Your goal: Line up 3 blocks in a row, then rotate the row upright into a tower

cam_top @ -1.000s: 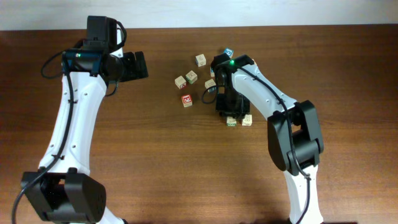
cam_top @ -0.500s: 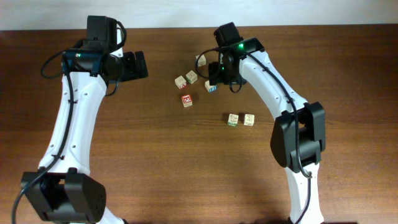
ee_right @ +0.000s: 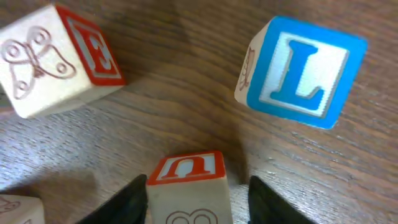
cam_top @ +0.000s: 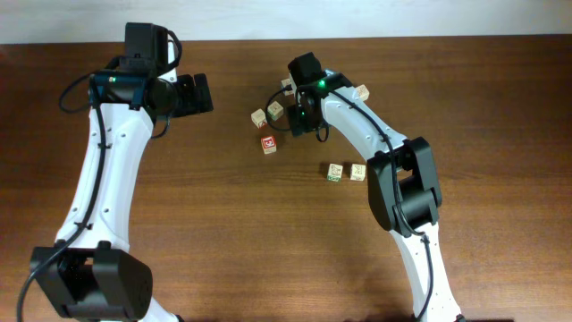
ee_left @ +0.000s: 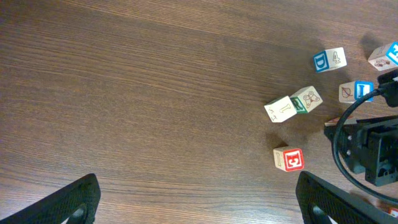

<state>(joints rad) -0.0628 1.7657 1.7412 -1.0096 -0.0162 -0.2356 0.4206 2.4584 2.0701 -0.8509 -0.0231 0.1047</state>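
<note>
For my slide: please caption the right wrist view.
Right jaws flank a red-U block; red-E block and blue-L block lie beyond on the wooden table.

Even, diffuse light from above falls on the brown surface [cam_top: 223,233]; shadows are short and soft. Overhead and left-wrist views are sharp, with crisp wood grain. Right-wrist close-up is slightly soft, with darker shadow left of the L block [ee_right: 301,71].

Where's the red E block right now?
Overhead: the red E block lies mid-table, just below two pale blocks and left of the right arm.
</note>
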